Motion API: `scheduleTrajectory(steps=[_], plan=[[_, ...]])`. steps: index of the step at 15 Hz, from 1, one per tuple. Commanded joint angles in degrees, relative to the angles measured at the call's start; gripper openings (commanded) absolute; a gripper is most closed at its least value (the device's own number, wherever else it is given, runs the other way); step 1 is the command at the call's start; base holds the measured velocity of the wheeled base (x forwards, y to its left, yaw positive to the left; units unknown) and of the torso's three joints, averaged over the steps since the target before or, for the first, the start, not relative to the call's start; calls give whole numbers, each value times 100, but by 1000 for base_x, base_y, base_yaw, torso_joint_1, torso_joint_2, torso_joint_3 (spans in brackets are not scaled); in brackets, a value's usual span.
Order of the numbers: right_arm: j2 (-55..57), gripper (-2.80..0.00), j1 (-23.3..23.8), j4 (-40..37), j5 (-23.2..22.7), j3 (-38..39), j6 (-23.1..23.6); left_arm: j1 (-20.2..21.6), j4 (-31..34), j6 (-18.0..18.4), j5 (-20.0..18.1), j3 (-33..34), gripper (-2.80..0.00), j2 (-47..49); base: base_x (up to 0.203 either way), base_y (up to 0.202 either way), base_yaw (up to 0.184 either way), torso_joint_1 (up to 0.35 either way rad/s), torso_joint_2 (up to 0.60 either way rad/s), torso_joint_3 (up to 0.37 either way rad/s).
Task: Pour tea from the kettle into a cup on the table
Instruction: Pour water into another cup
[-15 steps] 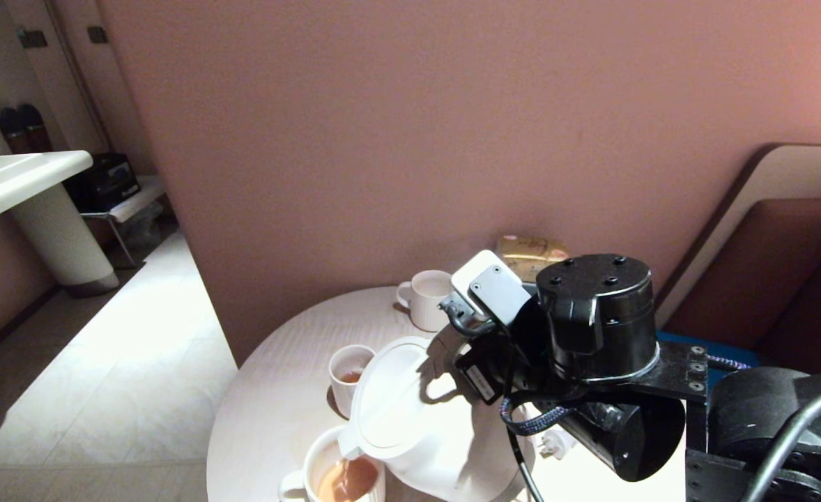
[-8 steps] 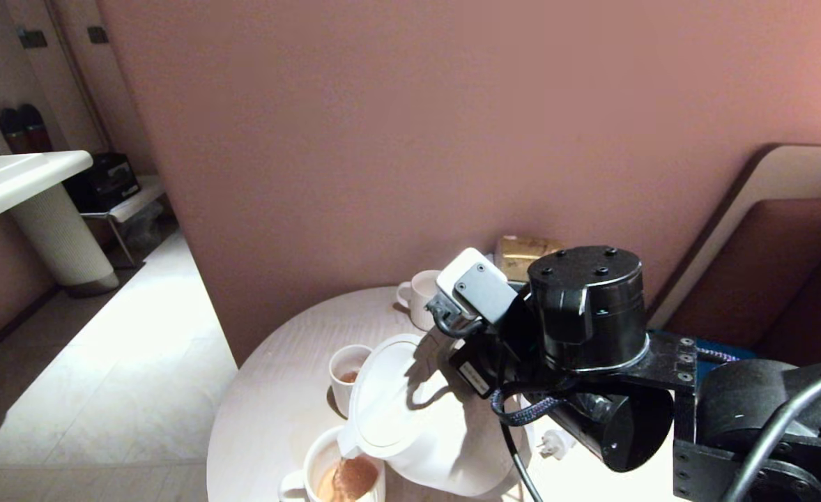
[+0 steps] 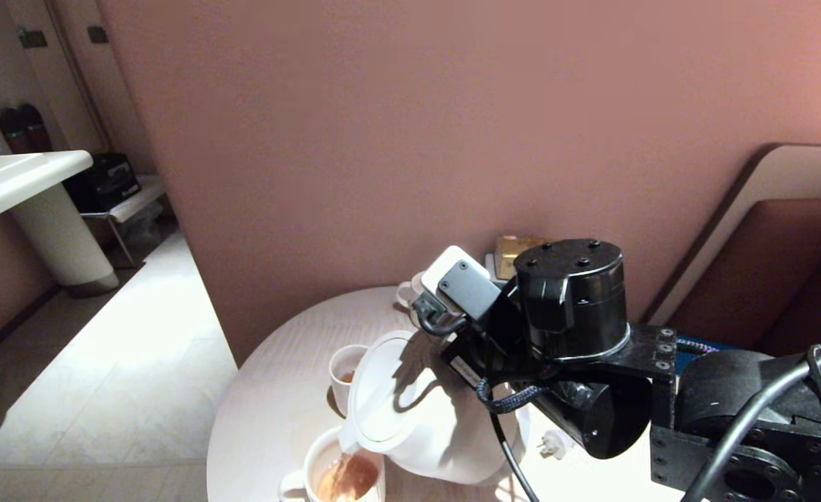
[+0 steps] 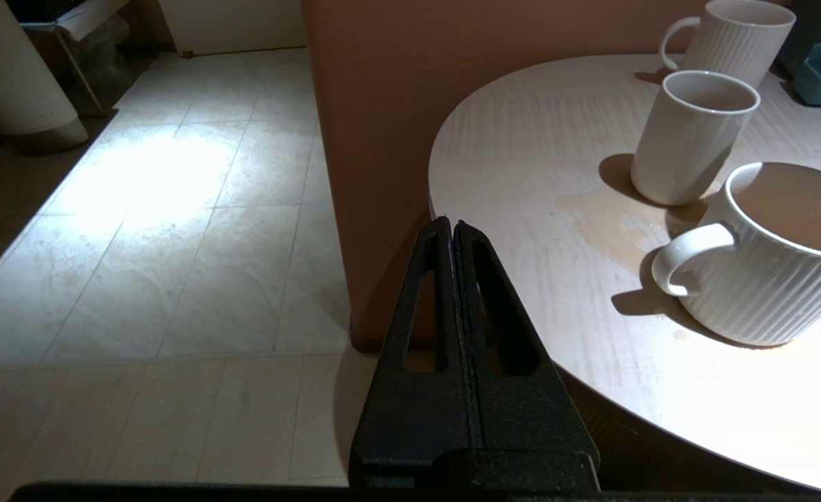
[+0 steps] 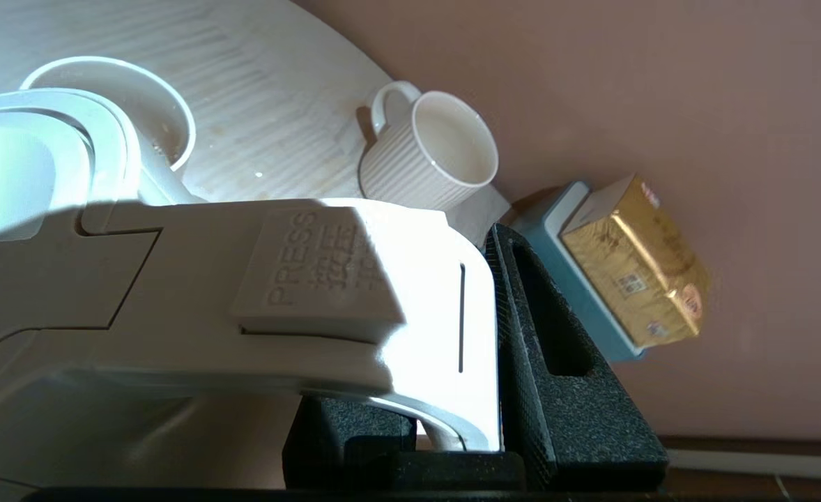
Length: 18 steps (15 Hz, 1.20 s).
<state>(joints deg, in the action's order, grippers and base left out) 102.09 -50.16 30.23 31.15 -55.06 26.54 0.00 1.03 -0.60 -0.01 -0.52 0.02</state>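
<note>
Tea (image 3: 346,478) streams from the tilted kettle (image 3: 424,418), right gripper (image 5: 452,418) clamped on its handle, into a nearly full ribbed cup (image 4: 776,254); further tilt risks overflow. Left gripper (image 4: 452,230) idles closed, empty.

Dusty-pink wall (image 3: 396,125), pale tiled floor (image 3: 125,376) with bright light patch, white counter (image 3: 13,178) on ribbed pedestal (image 3: 62,233)

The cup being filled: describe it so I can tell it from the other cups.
On the round table, it is the ribbed white cup nearest the robot, under the spout of the tilted kettle. Unlike the others, it is wide and nearly full of orange-brown tea.
</note>
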Motion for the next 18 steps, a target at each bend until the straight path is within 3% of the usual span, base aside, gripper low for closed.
scheduleTrajectory(steps=[1,6,18], plan=[[83,-280,-2,18,21,-66,45,0,3,-2,1,0,-280,6,0,0,0,0,0,0],[162,-280,33,18,24,-303,432,-8,1,-2,1,0,-280,6,0,0,0,0,0,0],[206,-280,130,25,221,-312,875,0,3,-2,1,0,-280,6,0,0,0,0,0,0]])
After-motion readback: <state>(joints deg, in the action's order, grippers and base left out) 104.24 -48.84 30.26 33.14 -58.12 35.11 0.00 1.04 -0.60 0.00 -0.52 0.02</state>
